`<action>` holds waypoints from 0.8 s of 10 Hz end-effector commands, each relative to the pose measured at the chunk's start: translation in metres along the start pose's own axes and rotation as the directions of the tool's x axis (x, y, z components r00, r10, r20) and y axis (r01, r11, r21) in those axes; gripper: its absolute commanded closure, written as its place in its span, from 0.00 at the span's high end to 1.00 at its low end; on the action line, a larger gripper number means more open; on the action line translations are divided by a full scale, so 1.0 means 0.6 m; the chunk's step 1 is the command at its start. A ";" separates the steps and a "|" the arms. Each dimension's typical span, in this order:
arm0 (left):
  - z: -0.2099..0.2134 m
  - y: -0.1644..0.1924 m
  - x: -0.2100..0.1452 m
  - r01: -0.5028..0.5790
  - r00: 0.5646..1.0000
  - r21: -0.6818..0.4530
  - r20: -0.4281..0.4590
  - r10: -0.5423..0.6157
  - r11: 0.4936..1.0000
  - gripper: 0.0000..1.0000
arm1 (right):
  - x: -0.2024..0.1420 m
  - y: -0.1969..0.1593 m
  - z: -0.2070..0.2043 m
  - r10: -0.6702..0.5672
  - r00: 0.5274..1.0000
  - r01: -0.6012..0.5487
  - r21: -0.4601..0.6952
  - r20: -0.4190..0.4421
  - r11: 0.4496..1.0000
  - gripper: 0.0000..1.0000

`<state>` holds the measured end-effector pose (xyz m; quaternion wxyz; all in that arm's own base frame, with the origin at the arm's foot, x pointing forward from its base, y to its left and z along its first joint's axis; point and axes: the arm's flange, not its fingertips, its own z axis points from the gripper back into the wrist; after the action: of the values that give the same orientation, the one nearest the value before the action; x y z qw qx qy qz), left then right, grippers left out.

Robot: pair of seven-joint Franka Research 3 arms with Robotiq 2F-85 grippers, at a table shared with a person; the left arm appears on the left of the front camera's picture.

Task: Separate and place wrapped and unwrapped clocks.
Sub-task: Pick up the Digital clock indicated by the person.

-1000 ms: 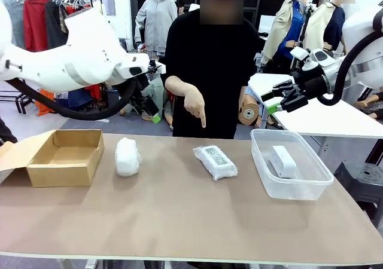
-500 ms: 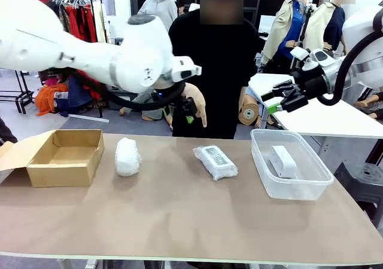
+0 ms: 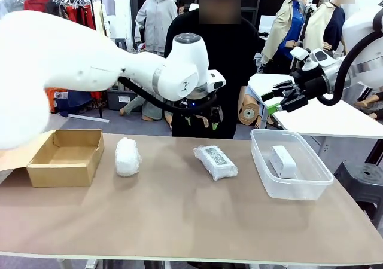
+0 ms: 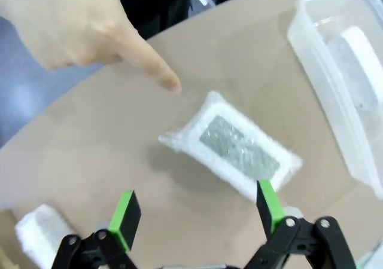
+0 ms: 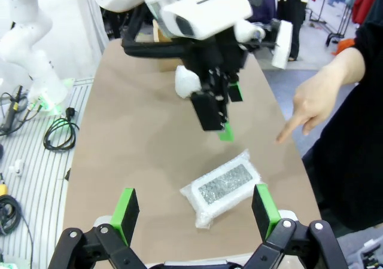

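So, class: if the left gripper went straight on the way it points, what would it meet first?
Probably the labelled plastic-wrapped bundle on the table, lying ahead between the open fingers of the left gripper; depth is unclear, so it might land just beside it.

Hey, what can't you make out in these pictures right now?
Print on the labelled bundle: too small and blurred in every view.
Contents of the bubble-wrap bundle: hidden by its opaque wrap, front view.
The person's pointing hand: front view, behind the left gripper.
Display of the clock: too small in the front view; the left wrist view cuts it at the edge.
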<state>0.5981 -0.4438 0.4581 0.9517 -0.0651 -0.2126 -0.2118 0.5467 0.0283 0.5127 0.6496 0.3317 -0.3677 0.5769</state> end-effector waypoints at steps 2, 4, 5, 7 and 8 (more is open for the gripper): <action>-0.054 -0.003 0.047 -0.194 0.981 0.054 0.023 0.193 0.980 1.00 | 0.001 0.001 0.001 0.002 1.000 -0.002 -0.001 -0.001 1.000 1.00; -0.077 -0.013 0.048 -0.267 0.963 0.007 0.034 0.266 0.964 1.00 | 0.001 0.001 0.001 0.002 1.000 -0.002 -0.001 -0.001 1.000 1.00; -0.078 -0.014 0.045 -0.247 0.969 -0.056 0.018 0.248 0.967 1.00 | 0.001 0.001 0.001 0.002 1.000 -0.002 -0.001 -0.001 1.000 1.00; -0.082 0.000 0.031 -0.224 0.975 0.018 0.016 0.224 0.974 1.00 | 0.001 0.001 0.001 0.002 1.000 -0.002 -0.001 -0.001 1.000 1.00; -0.082 0.000 0.031 -0.224 0.975 0.018 0.016 0.224 0.974 1.00 | 0.001 0.001 0.001 0.002 1.000 -0.002 -0.001 -0.001 1.000 1.00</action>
<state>0.6325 -0.4651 0.4179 0.9687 -0.0909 -0.2098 -0.0963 0.5467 0.0283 0.5126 0.6496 0.3318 -0.3676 0.5769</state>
